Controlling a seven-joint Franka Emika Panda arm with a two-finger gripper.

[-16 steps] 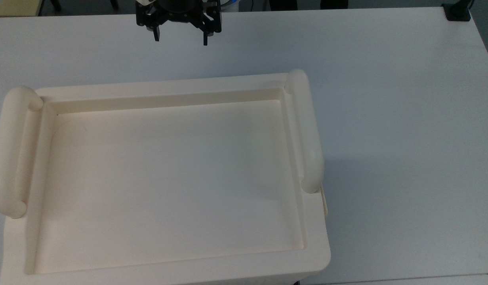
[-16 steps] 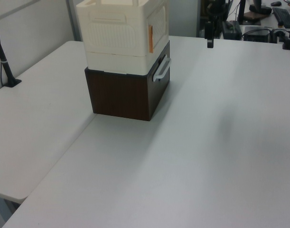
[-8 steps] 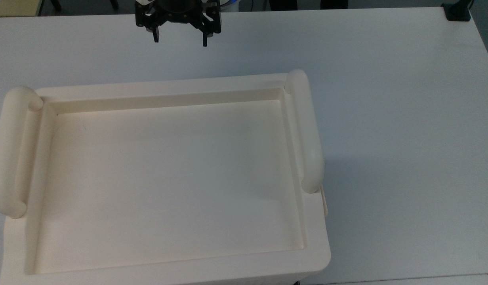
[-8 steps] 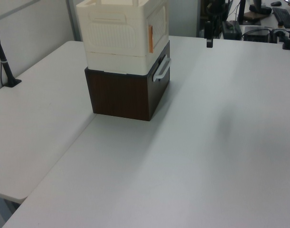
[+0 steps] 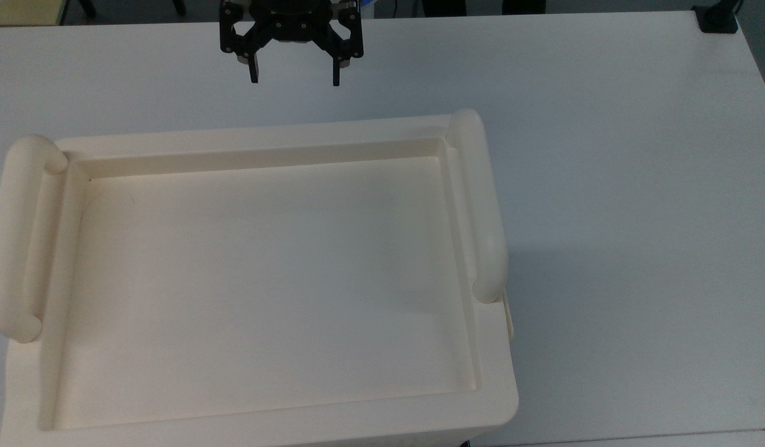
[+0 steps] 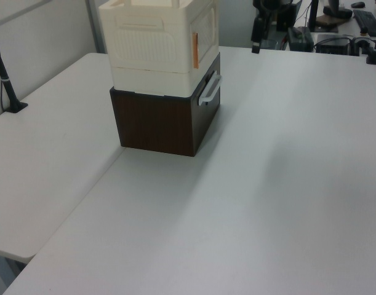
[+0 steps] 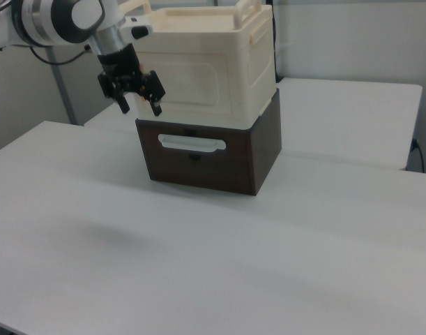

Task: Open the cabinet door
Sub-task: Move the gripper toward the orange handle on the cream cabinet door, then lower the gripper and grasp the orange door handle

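The cream cabinet (image 5: 277, 134) shows its recessed tray top and two rounded tube handles in the top view. It stands on a dark brown box (image 6: 157, 123). The cabinet door (image 7: 195, 82) is the flat cream panel on the side facing my gripper, and it lies closed against the body; in the left view the cabinet door (image 6: 205, 29) has an orange-brown fitting along its edge. My gripper (image 5: 294, 79) is open and holds nothing. It hovers above the table, a short way out from the door side of the cabinet (image 7: 258, 70). In the right view my gripper (image 7: 139, 106) is level with the door's lower left corner.
The brown box has a white drawer handle (image 7: 192, 144) below the door. White tables (image 6: 268, 184) spread around the stack, with a seam between two tabletops in the left view. A black pole clamp (image 6: 6, 86) stands at the left view's left; monitors and cables sit at the back.
My gripper has moved closer to the cabinet: down and slightly right in the top view, leftward in the left view. Its fingers stayed open. The cabinet has not moved.
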